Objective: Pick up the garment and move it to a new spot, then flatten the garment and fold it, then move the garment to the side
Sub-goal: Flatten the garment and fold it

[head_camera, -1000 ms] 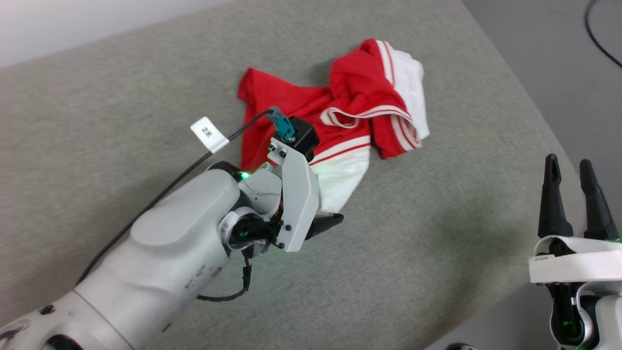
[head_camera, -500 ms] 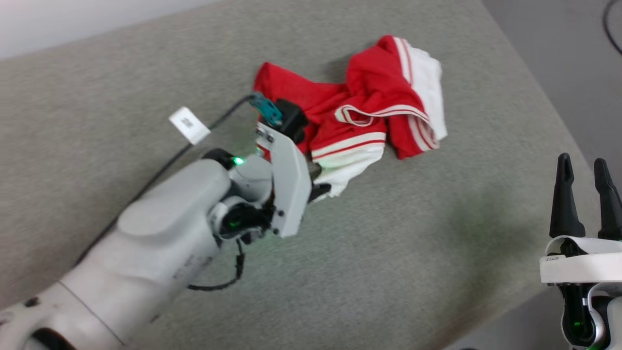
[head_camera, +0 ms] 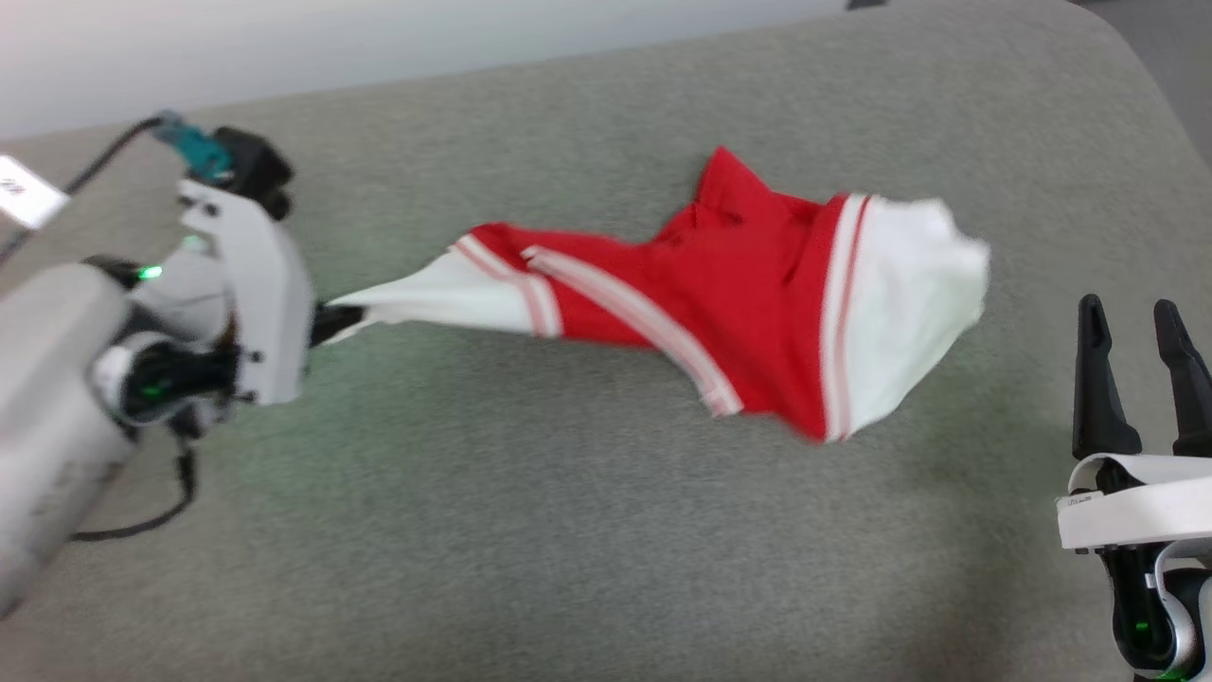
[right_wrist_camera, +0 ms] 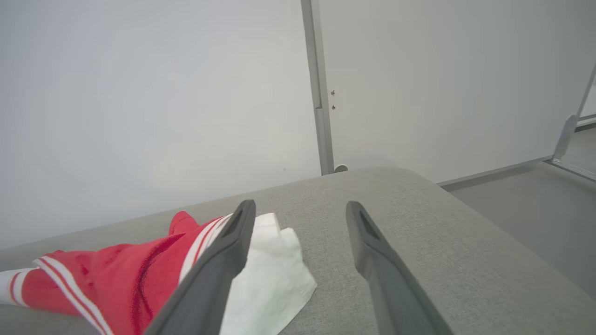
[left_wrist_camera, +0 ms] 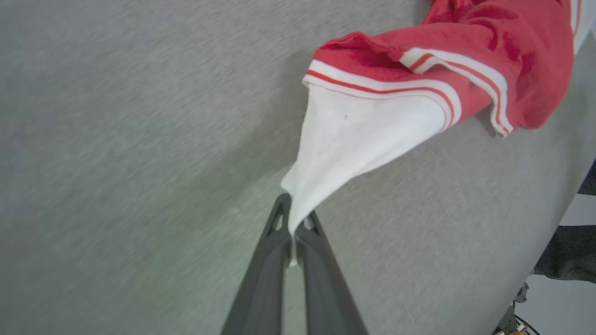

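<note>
Garment [head_camera: 720, 313]: a red T-shirt with white sleeves, drawn out long. It starts at the tips of the left fingers and runs away from them toward the right fingers.
Left fingers [left_wrist_camera: 274, 242]: clenched on the corner of the near sleeve [left_wrist_camera: 354, 139]. Only a thin edge of white cloth sits between the tips.
Right fingers [right_wrist_camera: 235, 242]: spread apart and grasping nothing. They stand near the far sleeve [head_camera: 900, 303] but do not touch it.
Cloth and surface: just ahead of the left fingers the sleeve rises like a tent. Farther from them the red body seems to lie on the grey cushioned surface [head_camera: 568, 549].
Step, as I judge it: the move to a new spot is under way, and flattening is not yet begun.
Risk of slipping: the hold is small, so the rough surface may drag on the body and pull the corner out of the left fingers.
Risk of twisting: a pull from one point may roll the shirt into a rope, which makes flattening harder.
Risk for the right side: if the right fingers come down on bunched cloth, they may catch two layers together.
</note>
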Tool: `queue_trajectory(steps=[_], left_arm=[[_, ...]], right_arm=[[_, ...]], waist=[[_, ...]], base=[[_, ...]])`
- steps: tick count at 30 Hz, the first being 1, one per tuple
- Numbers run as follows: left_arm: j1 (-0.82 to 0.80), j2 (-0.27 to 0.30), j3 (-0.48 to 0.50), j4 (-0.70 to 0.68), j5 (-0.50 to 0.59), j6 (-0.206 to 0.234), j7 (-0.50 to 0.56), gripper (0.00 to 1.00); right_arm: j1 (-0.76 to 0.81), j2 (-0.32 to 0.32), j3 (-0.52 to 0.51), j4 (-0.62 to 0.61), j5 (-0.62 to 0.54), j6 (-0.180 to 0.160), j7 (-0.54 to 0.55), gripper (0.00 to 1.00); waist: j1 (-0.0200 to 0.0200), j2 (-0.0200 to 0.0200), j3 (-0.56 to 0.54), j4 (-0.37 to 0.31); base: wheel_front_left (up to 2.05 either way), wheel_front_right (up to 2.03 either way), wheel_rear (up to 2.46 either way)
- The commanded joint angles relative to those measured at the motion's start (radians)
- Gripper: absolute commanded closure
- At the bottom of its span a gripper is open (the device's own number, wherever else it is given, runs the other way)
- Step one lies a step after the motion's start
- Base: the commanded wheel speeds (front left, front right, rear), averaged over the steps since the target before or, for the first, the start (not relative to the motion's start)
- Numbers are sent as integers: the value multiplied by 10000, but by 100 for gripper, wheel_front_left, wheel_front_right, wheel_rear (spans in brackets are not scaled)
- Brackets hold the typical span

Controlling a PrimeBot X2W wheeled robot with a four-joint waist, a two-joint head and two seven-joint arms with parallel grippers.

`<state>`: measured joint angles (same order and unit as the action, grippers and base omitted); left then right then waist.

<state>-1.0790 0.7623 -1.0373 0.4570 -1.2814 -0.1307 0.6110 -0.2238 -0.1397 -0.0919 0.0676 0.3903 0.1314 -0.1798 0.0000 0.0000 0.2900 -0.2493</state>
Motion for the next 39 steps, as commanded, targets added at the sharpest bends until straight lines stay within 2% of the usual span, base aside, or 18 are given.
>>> queue_trajectory(steps=[1, 7, 12, 17, 19, 20, 24, 28, 29, 31, 35, 39], left_arm=[[37, 225, 0, 79, -143, 27, 224, 100], [473, 1100, -422, 537, 145, 424, 893, 100], [920, 1195, -648, 1004, 392, 575, 620, 100], [1032, 1092, -846, 1538, 1017, 590, -191, 100], [1115, 955, -758, 1742, 1068, 526, -676, 50], [1155, 910, -705, 1872, 1055, 517, -936, 0], [1255, 867, -675, 2074, 1450, 501, -2019, 0], [1501, 791, -258, 1840, 1590, 777, -3851, 0], [1625, 739, -116, 1742, 1623, 928, -4426, 0], [1861, 627, 263, 1518, 1714, 1511, -5811, 0], [2900, 108, 689, 721, 1659, 2224, -8002, 0], [3861, -351, 1000, -141, 2191, 3000, -8709, 0]], right_arm=[[27, -43, -21, -56, -95, -14, 44, 0], [86, -76, 38, -140, -149, -14, 211, 0], [189, -100, 68, -207, -139, -14, 337, 0], [238, -215, 215, -282, -241, -14, 554, 0], [190, -323, 432, -280, -353, -14, 695, 0], [163, -390, 580, -287, -403, -14, 784, 0], [5, -856, 1214, -255, -673, -14, 1217, 0], [-114, -1495, 2011, -323, -542, -14, 1945, 0], [-139, -1658, 2203, -338, -380, -14, 2202, 0], [-297, -2077, 2573, -431, -106, -14, 2733, 0], [-655, -2913, 2992, -635, 486, -14, 3740, 0], [-1012, -3722, 3407, -830, 1166, -14, 4940, 0]], waist=[[0, 0, -436, 646], [0, 0, -473, 751], [0, 0, -426, 707], [0, 0, -456, 701], [0, 0, -481, 759], [0, 0, -505, 799], [0, 0, -587, 1070], [0, 0, -657, 1451], [0, 0, -680, 1551], [0, 0, -685, 1744], [0, 0, -744, 2215], [0, 0, -736, 2708]], base=[[0, 0, 0], [0, 0, 0], [0, 0, 0], [0, 0, 0], [0, 0, 0], [0, 0, 0], [0, 0, 0], [0, 0, 0], [0, 0, 0], [0, 0, 0], [0, 0, 0], [0, 0, 0]])
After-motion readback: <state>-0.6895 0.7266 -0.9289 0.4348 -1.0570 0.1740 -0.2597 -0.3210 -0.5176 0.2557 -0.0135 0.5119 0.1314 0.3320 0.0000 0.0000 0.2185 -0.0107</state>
